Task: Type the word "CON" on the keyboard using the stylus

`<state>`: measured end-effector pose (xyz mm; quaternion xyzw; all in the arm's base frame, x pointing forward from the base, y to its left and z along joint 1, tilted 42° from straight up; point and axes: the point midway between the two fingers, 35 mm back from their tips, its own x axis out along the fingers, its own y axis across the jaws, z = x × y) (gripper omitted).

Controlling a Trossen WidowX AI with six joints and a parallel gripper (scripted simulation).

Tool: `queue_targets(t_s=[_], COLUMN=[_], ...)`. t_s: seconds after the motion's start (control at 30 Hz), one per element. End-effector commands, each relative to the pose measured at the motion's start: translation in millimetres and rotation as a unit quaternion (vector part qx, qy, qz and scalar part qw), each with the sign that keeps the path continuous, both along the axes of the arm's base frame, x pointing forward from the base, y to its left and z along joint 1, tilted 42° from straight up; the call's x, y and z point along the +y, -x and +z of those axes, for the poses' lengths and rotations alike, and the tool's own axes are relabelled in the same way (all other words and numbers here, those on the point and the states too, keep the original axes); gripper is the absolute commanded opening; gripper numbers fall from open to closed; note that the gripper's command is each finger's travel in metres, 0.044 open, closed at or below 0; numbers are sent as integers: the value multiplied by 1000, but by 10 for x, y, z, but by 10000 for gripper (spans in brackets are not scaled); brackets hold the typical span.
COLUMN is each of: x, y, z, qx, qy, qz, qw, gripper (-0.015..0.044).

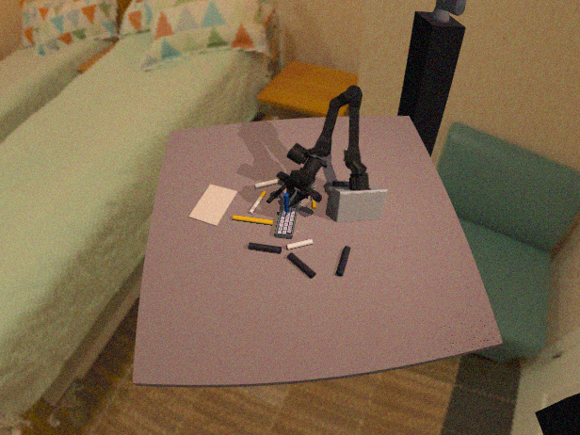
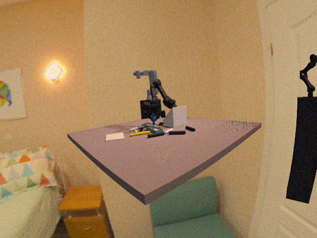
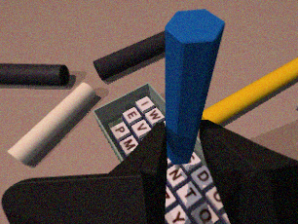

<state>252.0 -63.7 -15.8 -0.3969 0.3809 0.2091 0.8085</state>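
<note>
My gripper is shut on the blue stylus and holds it upright. The stylus stands over the end of the small green keyboard nearest the arm. The keyboard lies flat on the table and has white lettered keys. In the wrist view the stylus's lower tip shows between the black fingers, with keys around it. I cannot tell whether the tip touches a key.
A yellow pen lies left of the keyboard. A white cylinder and three black cylinders lie in front of it. A white sheet lies to the left. The arm's base stands behind a grey block.
</note>
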Motion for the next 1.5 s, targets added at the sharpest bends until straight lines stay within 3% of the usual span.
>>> queue_targets(t_s=[0.0,1.47], x=[-7,-95], y=[13,26], z=[-37,-135], qx=[4,4], qy=[-2,-2], qz=[2,2], qw=[1000,1000], gripper=[81,81])
